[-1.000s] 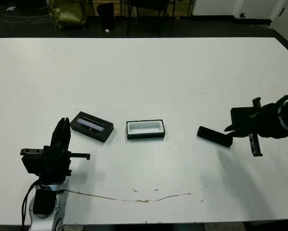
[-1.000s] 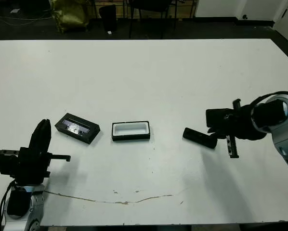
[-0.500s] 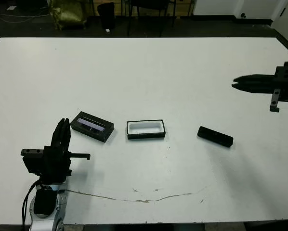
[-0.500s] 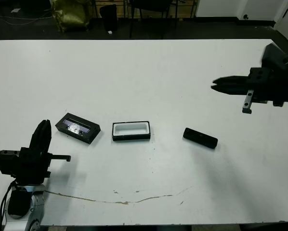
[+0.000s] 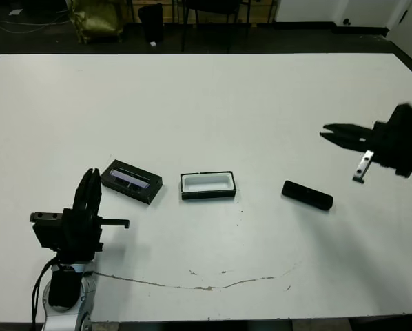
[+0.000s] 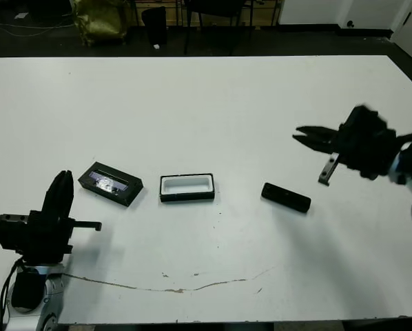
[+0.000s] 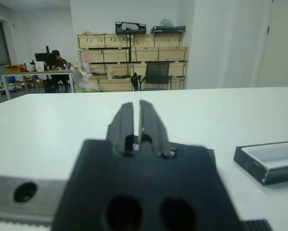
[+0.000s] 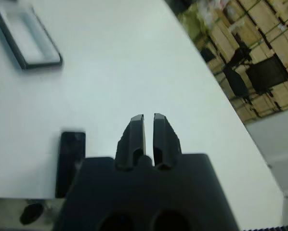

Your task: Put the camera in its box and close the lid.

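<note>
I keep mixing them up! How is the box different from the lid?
The box is white inside with a black rim; the lid has a glossy purplish strip along its middle. The box lies almost square to the table's front edge, while the lid lies turned at a slant. The box is between the lid and the camera; the lid is nearer the left gripper. Both are shallow black rectangles of similar size, flat on the table.

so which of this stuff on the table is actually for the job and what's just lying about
For the job:
- camera, lying flat
- box, open, empty
- lid, lying beside the box

Just there:
- long thin mark on the table
- clutter on the floor beyond the far edge
</note>
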